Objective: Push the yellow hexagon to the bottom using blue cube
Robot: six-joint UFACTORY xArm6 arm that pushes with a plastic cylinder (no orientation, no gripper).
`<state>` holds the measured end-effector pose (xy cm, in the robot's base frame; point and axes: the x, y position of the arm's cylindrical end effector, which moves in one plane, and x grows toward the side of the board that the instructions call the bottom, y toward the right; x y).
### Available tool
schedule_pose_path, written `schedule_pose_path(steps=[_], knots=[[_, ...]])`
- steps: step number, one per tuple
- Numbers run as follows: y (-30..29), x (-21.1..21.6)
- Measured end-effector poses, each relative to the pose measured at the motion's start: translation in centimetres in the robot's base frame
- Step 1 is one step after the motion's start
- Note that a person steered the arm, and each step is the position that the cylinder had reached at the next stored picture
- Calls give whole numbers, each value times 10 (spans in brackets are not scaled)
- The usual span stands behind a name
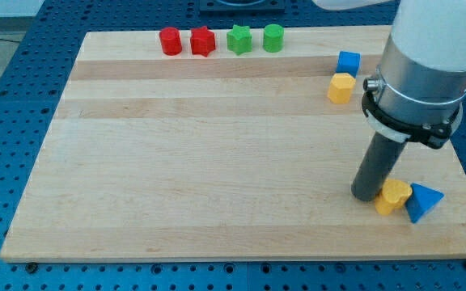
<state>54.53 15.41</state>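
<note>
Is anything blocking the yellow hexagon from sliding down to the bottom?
Nothing directly. The yellow hexagon sits just under the blue cube. My tip, another yellow block and a blue wedge sit lower, slightly toward the view's right.

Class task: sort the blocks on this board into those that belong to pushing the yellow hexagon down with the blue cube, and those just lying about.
Job: yellow hexagon, blue cube touching above it, my tip.

Lying about: red cylinder, red star, green star, green cylinder, second yellow block, blue triangle.
</note>
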Motion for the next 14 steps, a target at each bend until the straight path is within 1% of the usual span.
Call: schedule_pose_path(steps=[1,2,4,5,6,7,8,9,10,11,13,14], knots=[[-1,-2],[-1,-37],[36,-137],[64,-193],[75,-254],[42,-291],[25,-284],[35,-260],[32,-241],[10,-233],[8,-168],[-6,-134]])
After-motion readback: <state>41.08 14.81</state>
